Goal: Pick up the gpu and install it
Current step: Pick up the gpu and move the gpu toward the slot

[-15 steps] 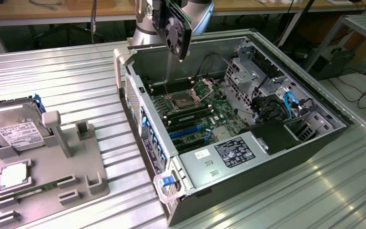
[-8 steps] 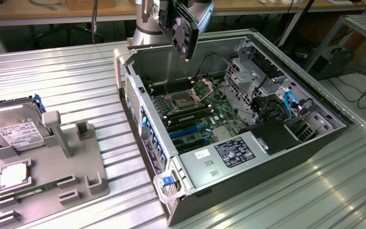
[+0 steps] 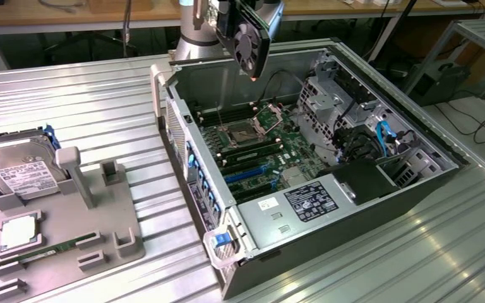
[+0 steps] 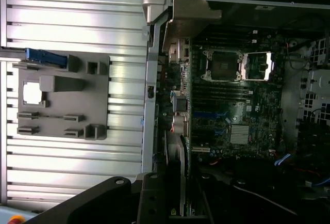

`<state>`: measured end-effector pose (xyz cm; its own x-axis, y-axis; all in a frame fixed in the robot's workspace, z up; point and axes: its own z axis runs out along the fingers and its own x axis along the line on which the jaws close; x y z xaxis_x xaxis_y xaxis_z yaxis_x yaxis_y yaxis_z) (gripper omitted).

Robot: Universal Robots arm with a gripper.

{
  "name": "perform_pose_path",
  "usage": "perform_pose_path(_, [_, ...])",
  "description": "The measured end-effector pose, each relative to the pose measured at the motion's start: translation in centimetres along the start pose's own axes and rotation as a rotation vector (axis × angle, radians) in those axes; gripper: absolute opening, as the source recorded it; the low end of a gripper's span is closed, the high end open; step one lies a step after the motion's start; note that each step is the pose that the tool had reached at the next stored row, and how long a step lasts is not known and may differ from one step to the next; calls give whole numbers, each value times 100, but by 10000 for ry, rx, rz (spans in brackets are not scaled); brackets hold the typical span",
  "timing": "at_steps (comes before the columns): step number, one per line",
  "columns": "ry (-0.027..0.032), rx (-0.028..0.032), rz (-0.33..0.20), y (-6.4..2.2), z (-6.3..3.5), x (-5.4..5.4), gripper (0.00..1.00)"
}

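The room is a workshop, with wooden benches along the back wall and loose cables on the floor at the exterior view's right. In front of me a ribbed metal table (image 3: 74, 95) carries everything; its grooves are shiny and hard, no friendly place to drop a card.

On the table an open computer case (image 3: 352, 252) lies on its side, with the motherboard (image 3: 259, 151) bare and facing up. Beside it, at the exterior view's left, a grey holding tray (image 3: 108, 214) holds a silver hard drive (image 3: 19, 167) and a green memory stick (image 3: 53, 247).

The gpu (image 3: 251, 28) hangs in the air over the far end of the case, above the board and touching nothing below. The gripper (image 4: 178, 203) is clamped on it, though where the jaws bite is hard to see.

I judge the card light, stiff and fragile. Its 1 fan (image 3: 247, 47) is no place to squeeze. The board edges look safest, away from the pale bracket (image 4: 185, 17).
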<state>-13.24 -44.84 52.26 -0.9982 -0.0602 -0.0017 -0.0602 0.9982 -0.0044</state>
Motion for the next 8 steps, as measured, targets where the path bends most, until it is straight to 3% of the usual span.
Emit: perform_pose_path(8, [-1,-1,-21,-5,9,-76,27])
